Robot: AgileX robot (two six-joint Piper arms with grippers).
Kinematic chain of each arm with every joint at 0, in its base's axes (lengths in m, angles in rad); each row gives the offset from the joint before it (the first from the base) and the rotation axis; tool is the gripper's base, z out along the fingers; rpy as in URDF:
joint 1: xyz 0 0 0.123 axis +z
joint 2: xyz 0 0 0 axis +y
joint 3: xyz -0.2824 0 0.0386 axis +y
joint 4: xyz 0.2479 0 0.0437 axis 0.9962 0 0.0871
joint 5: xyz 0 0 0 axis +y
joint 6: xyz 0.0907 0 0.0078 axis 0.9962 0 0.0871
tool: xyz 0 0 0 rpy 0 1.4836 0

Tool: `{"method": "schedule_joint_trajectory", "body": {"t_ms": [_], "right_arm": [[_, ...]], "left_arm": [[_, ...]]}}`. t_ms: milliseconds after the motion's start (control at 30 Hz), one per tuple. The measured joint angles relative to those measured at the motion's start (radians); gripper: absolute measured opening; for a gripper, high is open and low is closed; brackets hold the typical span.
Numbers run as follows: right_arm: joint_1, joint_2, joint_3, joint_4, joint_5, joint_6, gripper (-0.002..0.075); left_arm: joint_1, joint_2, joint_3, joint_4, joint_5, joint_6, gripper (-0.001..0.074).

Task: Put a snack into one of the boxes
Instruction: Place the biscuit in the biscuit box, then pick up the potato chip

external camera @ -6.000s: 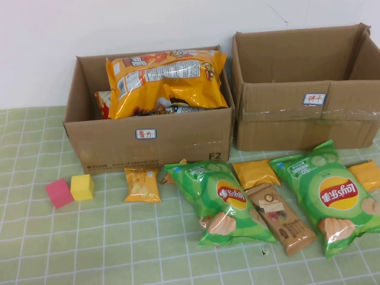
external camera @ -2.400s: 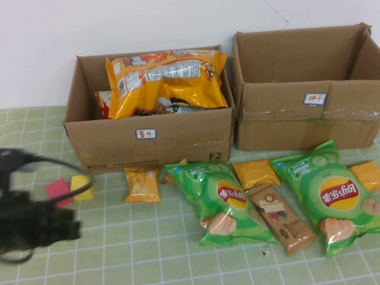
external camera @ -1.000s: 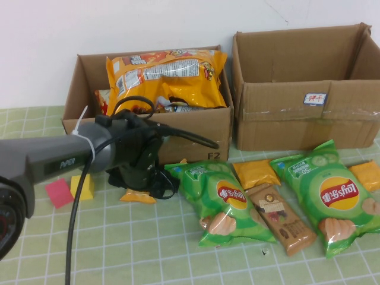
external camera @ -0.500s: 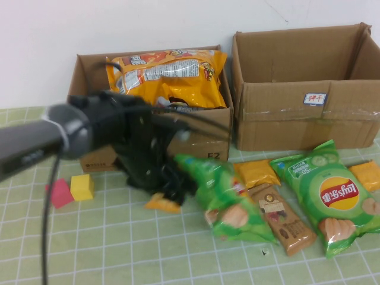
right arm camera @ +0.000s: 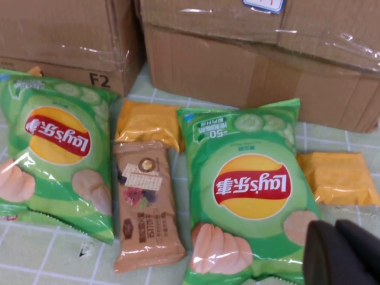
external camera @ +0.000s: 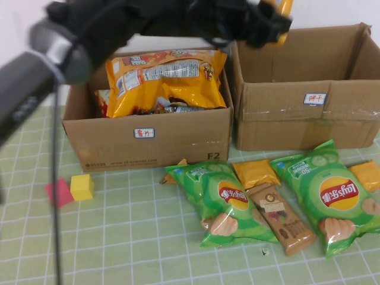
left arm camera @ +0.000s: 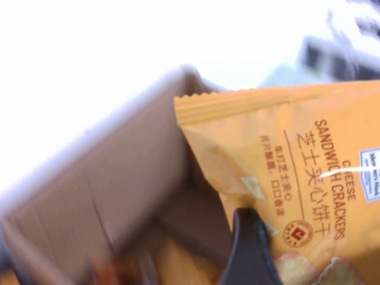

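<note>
My left gripper [external camera: 274, 22] is shut on an orange cheese sandwich cracker packet [external camera: 285, 13] and holds it high over the near left corner of the empty right cardboard box [external camera: 309, 119]. In the left wrist view the packet [left arm camera: 297, 172] fills the right side, one dark finger [left arm camera: 248, 246] presses on it, and the box's inner wall [left arm camera: 119, 196] lies below. The left box [external camera: 148, 142] holds large orange chip bags [external camera: 166, 80]. My right gripper [right arm camera: 341, 254] is shut and empty, held back from the green chips bags [right arm camera: 249, 190]; it is out of the high view.
In front of the boxes lie two green Lay's bags [external camera: 222, 202] [external camera: 332, 193], a brown bar [external camera: 279, 218] and two orange packets [external camera: 255, 172] [external camera: 366, 174]. A pink block [external camera: 59, 193] and a yellow block [external camera: 82, 186] sit at the left. My left arm [external camera: 71, 41] spans the left box.
My left arm came in, took hold of the orange packet in front of the left box, and lifted it up and right to above the right box. The left green bag was jostled.
</note>
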Motion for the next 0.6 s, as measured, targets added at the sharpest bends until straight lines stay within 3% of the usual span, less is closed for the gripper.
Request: {"method": "schedule_joint_trajectory", "body": {"t_ms": [267, 300, 433, 600], "right_arm": [[0.000, 0.000, 0.000, 0.006, -0.004, 0.000, -0.0002], [0.000, 0.000, 0.000, 0.010, -0.004, 0.000, -0.0002], [0.000, 0.000, 0.000, 0.026, -0.004, 0.000, -0.0002], [0.000, 0.000, 0.000, 0.042, -0.004, 0.000, -0.0002]], "left_arm": [[-0.079, 0.211, -0.131, -0.055, -0.267, 0.215, 0.0414], [-0.086, 0.233, -0.136, -0.053, -0.279, 0.235, 0.0425], [-0.090, 0.282, -0.136, -0.027, -0.282, 0.271, 0.0582], [-0.090, 0.265, -0.136, 0.093, -0.259, 0.271, 0.0571]]}}
